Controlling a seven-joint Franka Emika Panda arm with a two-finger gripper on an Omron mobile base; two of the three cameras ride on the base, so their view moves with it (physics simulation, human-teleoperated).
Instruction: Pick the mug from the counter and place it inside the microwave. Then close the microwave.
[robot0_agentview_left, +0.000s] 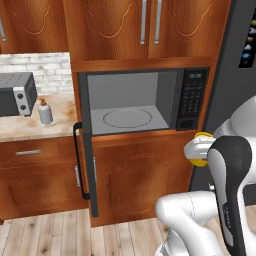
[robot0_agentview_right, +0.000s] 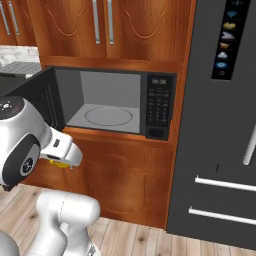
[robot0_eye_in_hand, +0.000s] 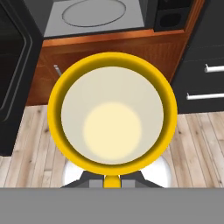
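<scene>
Below cabinet row: microwave (robot0_agentview_left: 145, 102) recessed, door (robot0_agentview_left: 86, 150) swung fully left, grey cavity bare, glass turntable (robot0_agentview_left: 127, 118) exposed. Counter (robot0_agentview_left: 30, 125) at far left, well apart. Arm folded low before lower cabinets, wrist beneath cavity floor level. Gripper (robot0_agentview_left: 199, 150) clenched on mug (robot0_eye_in_hand: 112, 113); mug upright, off counter, held in front of and below opening. Step in hand: raise mug above sill, advance straight toward turntable centre, keep rim level, avoid door edge and keypad panel (robot0_agentview_left: 192, 97).
</scene>
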